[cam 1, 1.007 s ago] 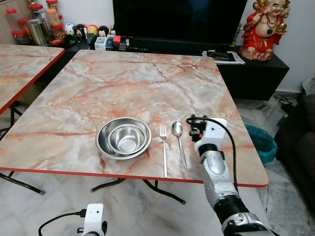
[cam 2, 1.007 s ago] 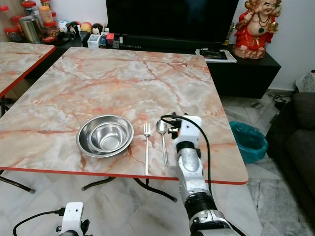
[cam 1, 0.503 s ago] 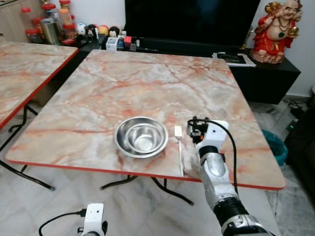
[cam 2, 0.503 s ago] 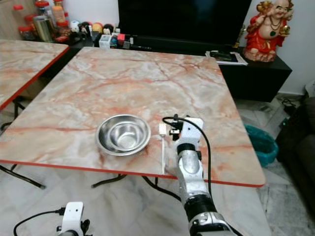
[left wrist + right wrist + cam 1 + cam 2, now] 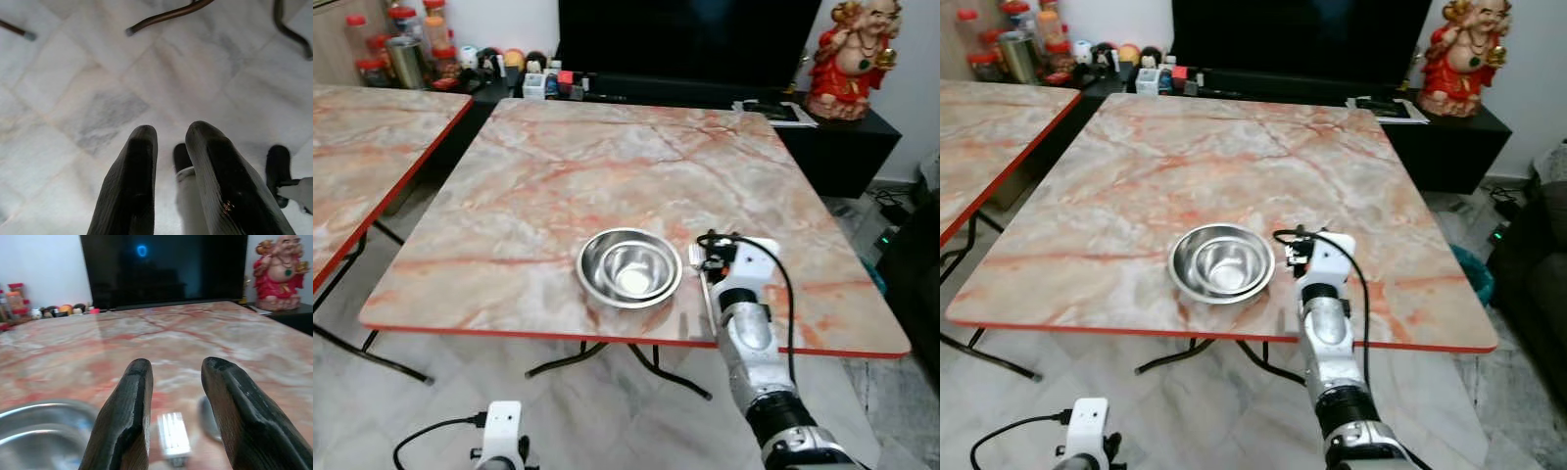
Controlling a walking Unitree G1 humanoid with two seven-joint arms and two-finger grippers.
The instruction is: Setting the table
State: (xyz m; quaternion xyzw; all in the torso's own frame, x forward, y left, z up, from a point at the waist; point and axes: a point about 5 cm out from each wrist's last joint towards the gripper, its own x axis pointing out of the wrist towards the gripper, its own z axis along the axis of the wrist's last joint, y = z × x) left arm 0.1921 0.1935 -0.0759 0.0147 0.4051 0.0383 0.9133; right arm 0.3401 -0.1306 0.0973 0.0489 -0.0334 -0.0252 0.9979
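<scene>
The right pincer (image 5: pixel 173 431) stands open, holding nothing; the fork (image 5: pixel 171 439) lies just below and ahead between its fingers, handle toward the robot, beside the bowl (image 5: pixel 628 266).

Head stereo pair, high over the table (image 5: pixel 509 196); wrist views low, one seemingly floorward.

Even, bright indoor light fell throughout; the bench (image 5: pixel 558 176) showed soft sheen, and the right wrist view's near fork (image 5: pixel 172 438) was blurred.
</scene>
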